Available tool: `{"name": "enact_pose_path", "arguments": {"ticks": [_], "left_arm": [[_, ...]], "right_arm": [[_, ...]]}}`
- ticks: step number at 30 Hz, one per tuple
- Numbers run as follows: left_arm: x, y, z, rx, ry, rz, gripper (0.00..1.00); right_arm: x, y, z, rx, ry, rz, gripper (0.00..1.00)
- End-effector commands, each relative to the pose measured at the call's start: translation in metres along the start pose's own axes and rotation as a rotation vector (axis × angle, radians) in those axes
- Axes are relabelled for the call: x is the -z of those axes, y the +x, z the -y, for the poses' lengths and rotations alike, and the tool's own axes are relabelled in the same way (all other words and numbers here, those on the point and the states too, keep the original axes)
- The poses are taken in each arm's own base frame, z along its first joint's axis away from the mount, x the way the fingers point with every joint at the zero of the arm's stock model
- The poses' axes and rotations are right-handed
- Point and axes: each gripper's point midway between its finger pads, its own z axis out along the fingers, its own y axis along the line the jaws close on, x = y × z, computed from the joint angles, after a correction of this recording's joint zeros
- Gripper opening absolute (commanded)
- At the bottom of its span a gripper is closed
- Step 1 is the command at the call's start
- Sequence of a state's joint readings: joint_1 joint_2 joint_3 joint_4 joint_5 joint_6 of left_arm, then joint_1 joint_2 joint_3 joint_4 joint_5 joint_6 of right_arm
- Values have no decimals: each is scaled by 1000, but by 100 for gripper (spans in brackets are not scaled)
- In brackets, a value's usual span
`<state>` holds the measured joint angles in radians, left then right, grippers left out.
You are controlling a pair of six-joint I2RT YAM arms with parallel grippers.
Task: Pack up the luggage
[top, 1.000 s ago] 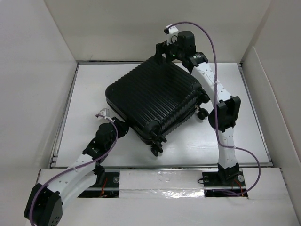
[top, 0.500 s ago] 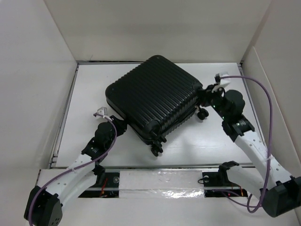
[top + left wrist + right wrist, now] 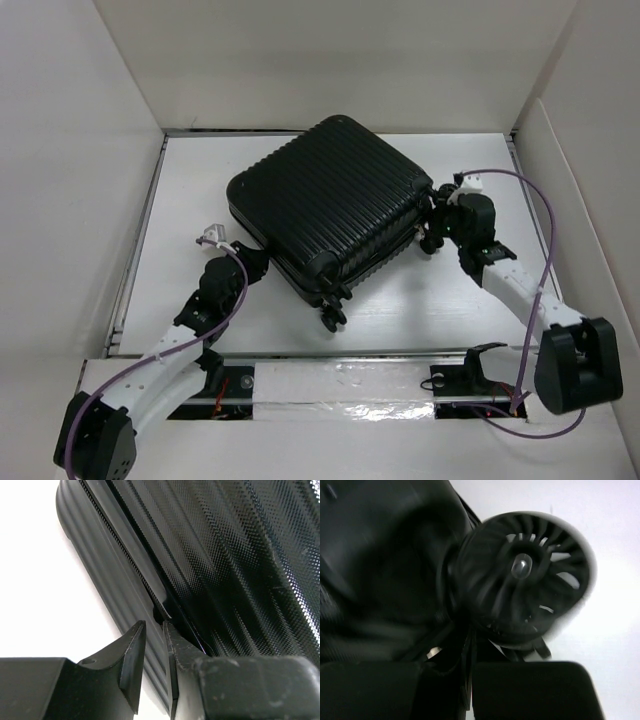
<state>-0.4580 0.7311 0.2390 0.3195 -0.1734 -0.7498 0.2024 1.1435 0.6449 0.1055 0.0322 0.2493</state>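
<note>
One black suitcase (image 3: 325, 205) lies flat and shut on the white surface (image 3: 400, 300). It is turned cornerwise, with its ribbed shell facing up and its wheeled end pointing near and to the right.

At the suitcase's near left edge we see the left fingers (image 3: 139, 645) brought right up to the zip seam (image 3: 122, 550) that runs between the two shells. They stand only a narrow gap apart, with white surface showing through the slit. Their tips lie just beside the seam, and nothing is plainly caught between them.

At the suitcase's right corner the right fingers (image 3: 480, 685) sit close under one of the wheels (image 3: 527, 575), which fills part of that wrist view with its spoked hub. These fingers are drawn almost together, leaving a thin dark slit. The picture is blurred and dark there, so we cannot tell whether they pinch any part of the wheel mount or merely sit next to it.
</note>
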Motion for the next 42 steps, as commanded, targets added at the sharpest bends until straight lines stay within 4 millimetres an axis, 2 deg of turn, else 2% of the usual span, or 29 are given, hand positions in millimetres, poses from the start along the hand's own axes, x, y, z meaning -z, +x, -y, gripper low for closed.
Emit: {"name": "enact_pose_path", "arguments": {"ticks": [1,3,4,7,10,11,13,14,15,16,17,18,19,21,22,24,25,26,28,29,30,35,39,40,42], "left_arm": [[5,-12,31,37,146,41,18],[7,-3,31,31,165,18,16],[7,2,31,18,175,5,16],[14,29,41,-27,203,-41,14],[18,51,43,-64,180,-74,14],[24,62,53,-77,200,-86,14],[26,80,57,-113,185,-118,14],[26,84,59,-122,172,-116,14],[30,91,74,-122,210,-136,14],[28,101,73,-146,197,-159,14],[29,105,76,-153,203,-166,14],[28,105,87,-150,224,-162,14],[27,110,88,-170,220,-173,14],[27,108,103,-177,253,-169,14],[27,106,107,-197,268,-162,14],[30,104,123,-204,319,-158,14],[30,102,128,-224,336,-154,15],[30,102,132,-234,350,-154,15],[27,101,143,-245,360,-151,15],[26,102,146,-259,365,-153,15],[23,104,152,-270,373,-159,15],[18,104,176,-268,421,-151,15],[12,97,209,-274,475,-125,15],[9,101,211,-283,478,-131,15],[9,102,220,-281,500,-134,15]], "right_arm": [[-18,-86,-36,33,-147,223,0],[-31,-107,-38,42,-155,263,0],[-44,-121,-45,70,-175,265,0],[-72,-138,-52,120,-205,233,0],[-87,-145,-60,144,-251,205,1],[-96,-153,-61,151,-278,215,2],[-101,-155,-70,179,-347,199,5],[-104,-152,-69,181,-344,176,10],[-105,-154,-69,182,-339,174,14],[-104,-153,-68,181,-334,166,20],[-101,-146,-61,171,-317,136,27],[-96,-143,-61,169,-319,129,31],[-80,-126,-59,158,-324,102,32],[-58,-119,-62,141,-351,165,32],[-34,-94,-61,106,-361,161,31],[-11,-87,-64,96,-381,225,19],[-1,-77,-70,87,-394,229,12],[14,-59,-76,89,-419,226,3],[22,-39,-82,96,-429,196,1],[26,-20,-86,100,-438,153,0],[25,-12,-81,92,-404,137,1],[26,15,-72,81,-361,83,1],[40,25,-79,83,-393,75,1],[48,30,-83,91,-410,78,1],[54,43,-79,96,-390,56,1]]}}
